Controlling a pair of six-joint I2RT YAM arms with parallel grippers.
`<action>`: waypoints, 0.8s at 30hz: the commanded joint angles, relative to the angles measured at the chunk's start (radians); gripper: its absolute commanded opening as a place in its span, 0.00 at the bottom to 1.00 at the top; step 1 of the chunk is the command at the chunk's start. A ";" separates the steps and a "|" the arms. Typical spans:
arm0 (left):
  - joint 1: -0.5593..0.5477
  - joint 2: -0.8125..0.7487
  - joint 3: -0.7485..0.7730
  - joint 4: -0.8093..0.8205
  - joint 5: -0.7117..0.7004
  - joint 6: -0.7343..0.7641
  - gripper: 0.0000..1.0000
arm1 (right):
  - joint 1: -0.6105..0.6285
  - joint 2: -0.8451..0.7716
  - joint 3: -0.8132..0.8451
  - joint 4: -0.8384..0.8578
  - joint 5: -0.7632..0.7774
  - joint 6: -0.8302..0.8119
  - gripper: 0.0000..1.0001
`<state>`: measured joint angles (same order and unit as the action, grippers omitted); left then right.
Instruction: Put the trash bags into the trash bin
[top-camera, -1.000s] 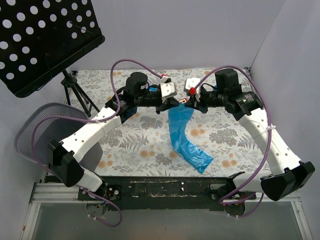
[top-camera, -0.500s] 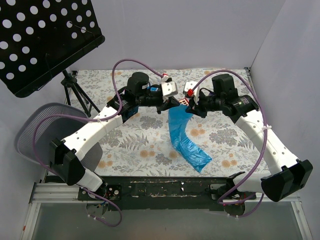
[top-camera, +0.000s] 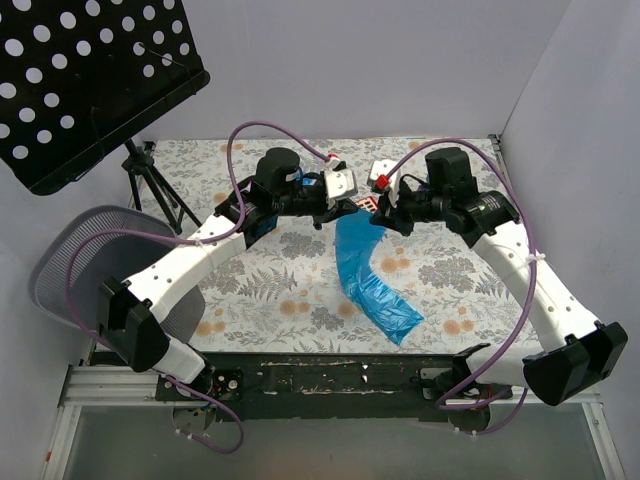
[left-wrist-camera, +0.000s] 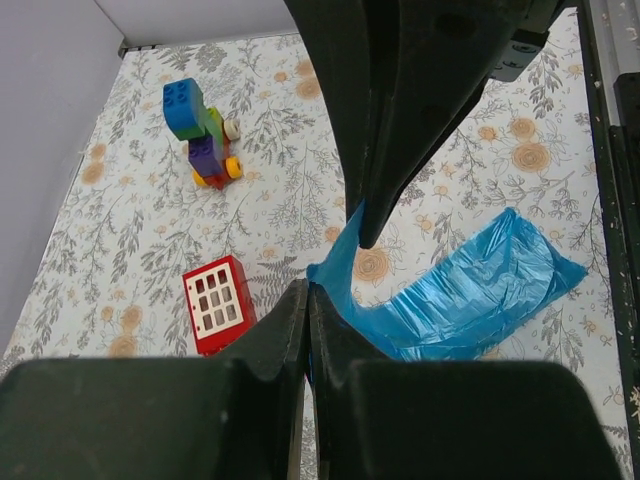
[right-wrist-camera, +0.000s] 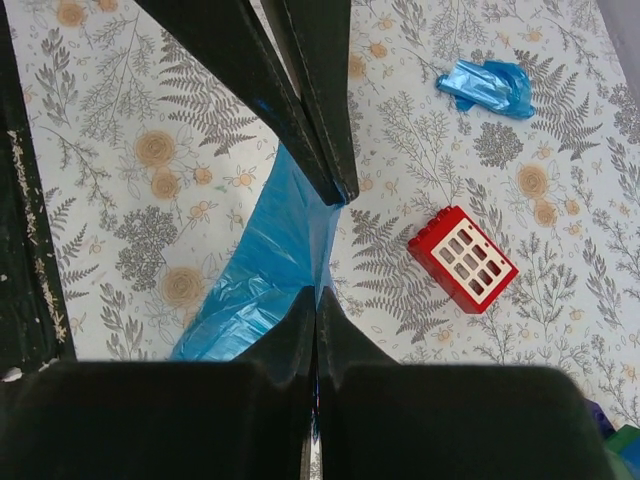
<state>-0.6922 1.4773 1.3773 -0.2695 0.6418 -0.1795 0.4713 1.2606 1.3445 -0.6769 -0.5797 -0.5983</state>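
We see the left gripper (left-wrist-camera: 306, 292) and right gripper (right-wrist-camera: 316, 296), jaws closed tight, each pinching the trash bag (top-camera: 368, 280) at its top edge; the rest drapes beneath them.

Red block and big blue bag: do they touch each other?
Apart. The right wrist view shows flowered cloth between the red block and the big blue bag.

Black perforated music stand (top-camera: 90, 80) looms over the tabletop's (top-camera: 270, 290) far left corner. 1 red toy block (left-wrist-camera: 218, 305), white window grid up, lies mid-table. 1 multicoloured toy-brick car (left-wrist-camera: 205, 135) sits beyond it, seemingly nearer the far right corner.
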 joint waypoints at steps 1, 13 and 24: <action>-0.020 -0.058 -0.012 -0.007 -0.022 0.075 0.00 | -0.002 -0.036 0.004 0.020 -0.043 0.025 0.01; -0.147 -0.155 -0.213 0.263 -0.123 0.657 0.00 | -0.046 0.076 0.013 0.166 -0.180 0.360 0.01; -0.148 -0.114 -0.254 0.343 -0.225 0.600 0.00 | -0.028 0.014 -0.010 0.092 -0.341 0.324 0.01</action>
<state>-0.8352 1.3670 1.1473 0.0048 0.4488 0.4271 0.4213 1.3212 1.3262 -0.5961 -0.8158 -0.2859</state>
